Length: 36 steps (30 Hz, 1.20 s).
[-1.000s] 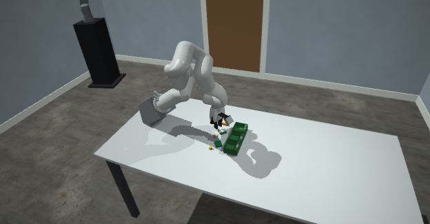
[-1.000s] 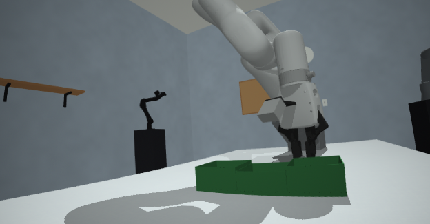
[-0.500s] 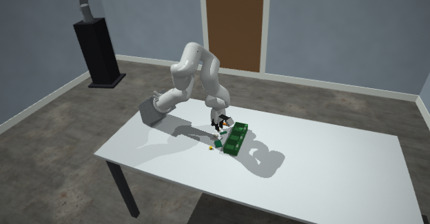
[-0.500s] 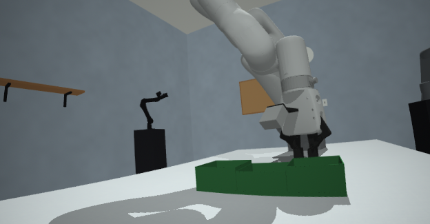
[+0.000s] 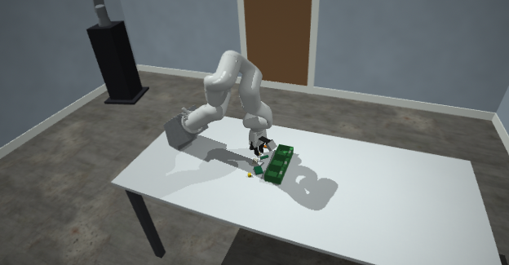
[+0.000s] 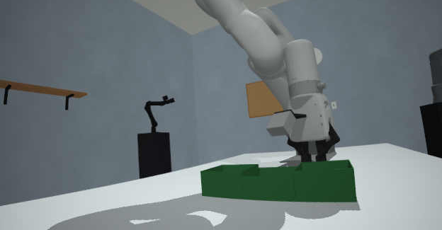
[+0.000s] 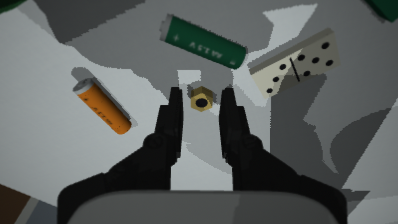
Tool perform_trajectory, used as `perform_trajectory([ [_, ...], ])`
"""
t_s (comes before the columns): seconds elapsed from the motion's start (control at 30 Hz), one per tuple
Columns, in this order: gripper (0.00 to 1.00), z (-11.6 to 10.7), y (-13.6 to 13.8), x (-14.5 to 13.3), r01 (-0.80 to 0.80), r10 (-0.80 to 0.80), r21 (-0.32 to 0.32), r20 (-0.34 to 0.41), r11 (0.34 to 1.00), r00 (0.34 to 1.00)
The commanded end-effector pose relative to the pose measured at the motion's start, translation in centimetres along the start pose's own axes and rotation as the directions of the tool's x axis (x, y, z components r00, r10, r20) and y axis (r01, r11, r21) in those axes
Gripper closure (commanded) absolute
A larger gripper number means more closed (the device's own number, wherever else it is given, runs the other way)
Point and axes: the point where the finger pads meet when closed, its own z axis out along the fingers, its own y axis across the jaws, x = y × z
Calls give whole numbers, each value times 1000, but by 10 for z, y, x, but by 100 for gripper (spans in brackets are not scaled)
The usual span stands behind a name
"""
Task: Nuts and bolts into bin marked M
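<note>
A brass hex nut lies flat on the white table. My gripper is low over it, with one finger on each side of the nut and a small gap left on both sides; the fingers are open and hold nothing. In the top view the gripper is just left of the green row of bins. In the exterior view the fingers dip behind the bins. I cannot read any bin's mark.
A green battery lies just beyond the nut, an orange battery to its left, a white domino to its right. A small yellow thing and a green block lie left of the bins.
</note>
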Motion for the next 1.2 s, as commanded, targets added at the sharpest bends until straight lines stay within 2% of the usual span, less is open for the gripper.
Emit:
perform_trajectory([
  [0.0,70,6,0,0,0,0,2,-2,1000,1000],
  [0.5,70,6,0,0,0,0,2,-2,1000,1000],
  [0.53,100,6,0,0,0,0,2,-2,1000,1000],
  [1.17,100,6,0,0,-1,1,2,-2,1000,1000],
])
